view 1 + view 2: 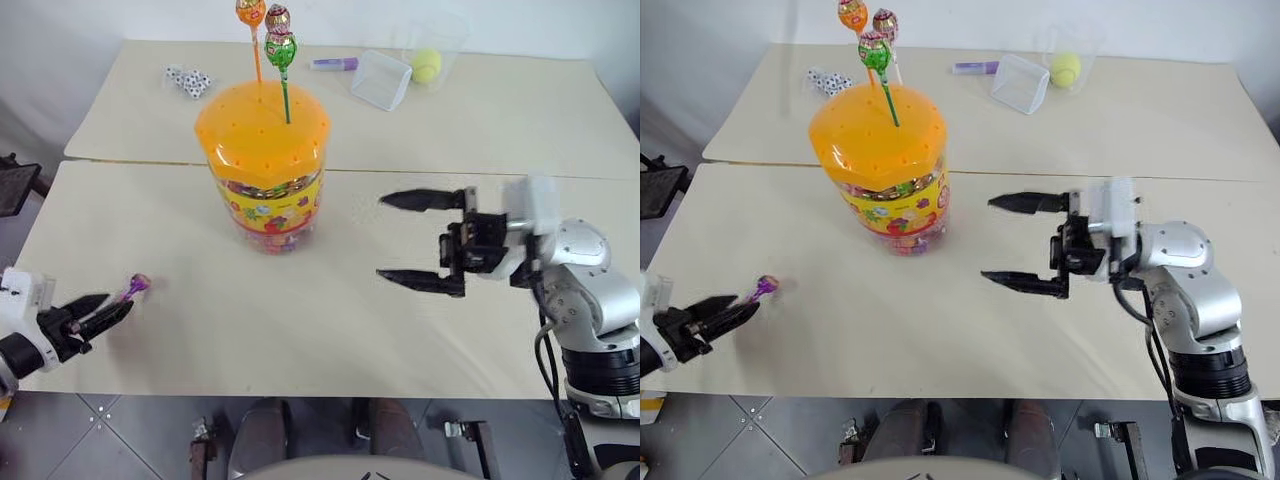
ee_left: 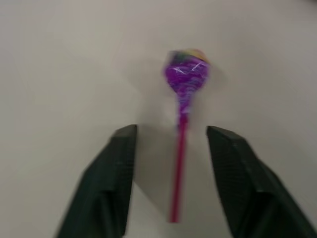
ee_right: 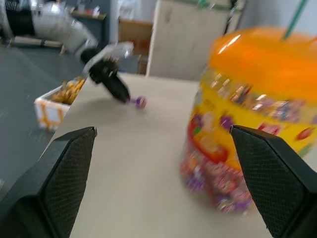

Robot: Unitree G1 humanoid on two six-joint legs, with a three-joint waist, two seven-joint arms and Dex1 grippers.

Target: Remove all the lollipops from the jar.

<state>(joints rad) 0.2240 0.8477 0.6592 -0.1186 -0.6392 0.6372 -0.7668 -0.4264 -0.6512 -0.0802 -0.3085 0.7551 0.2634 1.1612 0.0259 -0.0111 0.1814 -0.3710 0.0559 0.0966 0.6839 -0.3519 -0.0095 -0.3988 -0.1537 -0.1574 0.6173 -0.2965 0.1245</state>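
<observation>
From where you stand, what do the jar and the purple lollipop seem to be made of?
The jar: probably clear plastic, since the sweets show through its wall; its orange lid looks like glossy moulded plastic with small holes. The purple lollipop: a shiny, crinkled wrapper, foil or film, on a thin pink stick, plastic or paper.

1. Your left gripper had its two black fingers spread apart, with a lollipop's stick between them.
2. The purple lollipop lay on the pale table, its pink stick running back into the gap between the fingers.
3. The stick sat nearer one finger than the other, and neither finger touched it.
4. The wrapped head lay just past the fingertips.
</observation>
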